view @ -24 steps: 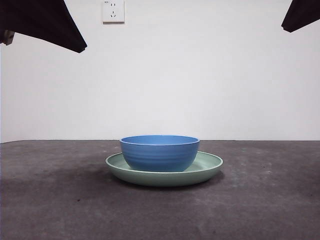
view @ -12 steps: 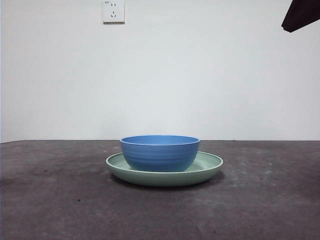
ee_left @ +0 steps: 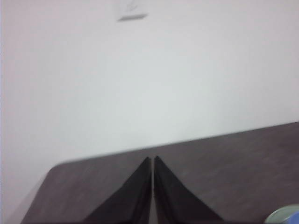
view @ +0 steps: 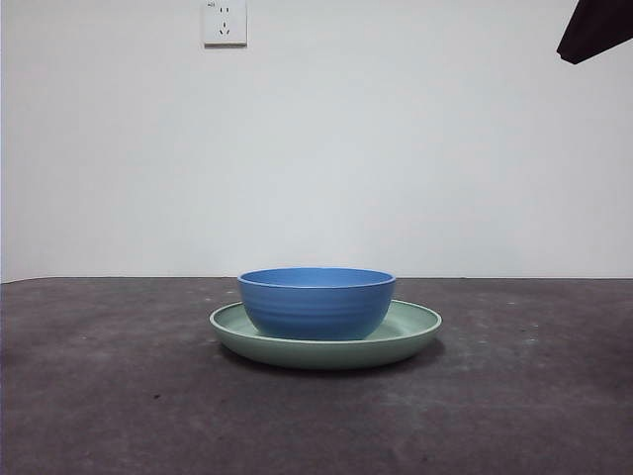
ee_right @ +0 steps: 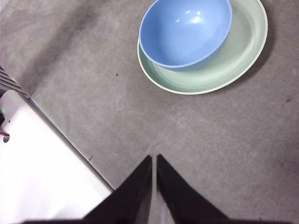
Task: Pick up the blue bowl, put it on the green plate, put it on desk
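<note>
Dark desk (view: 119, 396) is seen with the blue bowl (view: 316, 302) sat inside the green plate (view: 410, 332). Both are kept well ahead of the right gripper (ee_right: 154, 158), its jaws pressed together; the left gripper (ee_left: 153, 161) is closed too, aimed past them.

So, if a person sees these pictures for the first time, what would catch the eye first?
Most striking is the blue bowl sitting inside the green plate, off-centre toward one side, in the middle of the dark desk. Behind them is a bare white wall with a socket high up. Both grippers are away from the dishes, jaws shut: the right gripper hangs over bare desk, the left gripper faces the wall.
</note>
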Tool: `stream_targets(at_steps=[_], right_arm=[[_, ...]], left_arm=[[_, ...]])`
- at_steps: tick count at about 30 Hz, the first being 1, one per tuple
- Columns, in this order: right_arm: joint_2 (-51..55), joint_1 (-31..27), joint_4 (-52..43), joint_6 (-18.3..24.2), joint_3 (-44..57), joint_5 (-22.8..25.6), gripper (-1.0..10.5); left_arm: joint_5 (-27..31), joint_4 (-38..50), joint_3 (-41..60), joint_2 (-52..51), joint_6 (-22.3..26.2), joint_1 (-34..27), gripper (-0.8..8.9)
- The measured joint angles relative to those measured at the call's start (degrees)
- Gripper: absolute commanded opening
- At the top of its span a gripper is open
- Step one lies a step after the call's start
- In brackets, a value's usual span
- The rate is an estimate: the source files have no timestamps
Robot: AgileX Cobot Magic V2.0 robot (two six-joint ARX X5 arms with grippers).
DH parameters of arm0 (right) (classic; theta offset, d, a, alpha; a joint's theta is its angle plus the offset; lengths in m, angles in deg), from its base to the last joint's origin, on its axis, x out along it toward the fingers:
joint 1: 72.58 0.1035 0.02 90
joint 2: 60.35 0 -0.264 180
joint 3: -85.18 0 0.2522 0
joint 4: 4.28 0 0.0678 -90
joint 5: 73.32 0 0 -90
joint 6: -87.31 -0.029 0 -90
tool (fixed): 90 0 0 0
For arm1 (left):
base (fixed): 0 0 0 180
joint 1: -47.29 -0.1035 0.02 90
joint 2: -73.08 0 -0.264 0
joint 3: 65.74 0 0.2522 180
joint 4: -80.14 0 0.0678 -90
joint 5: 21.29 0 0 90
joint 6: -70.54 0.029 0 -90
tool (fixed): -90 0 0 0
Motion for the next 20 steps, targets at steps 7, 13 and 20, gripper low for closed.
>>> stream_targets(at_steps=[7, 13, 20], right_arm=[[0.00, 0.00, -0.02, -0.02, 0.00, 0.00, 0.1], [0.00, 0.00, 0.00, 0.00, 0.00, 0.00, 0.1], [0.00, 0.00, -0.02, 0.00, 0.00, 0.00, 0.1]], left_arm=[[0.44, -0.39, 13.25, -9.11, 0.02, -2.21, 0.09], [0.46, -0.55, 22.32, -15.04, -0.31, -2.51, 0.09], [0.46, -0.96, 28.17, -20.48, -2.16, -2.54, 0.09]])
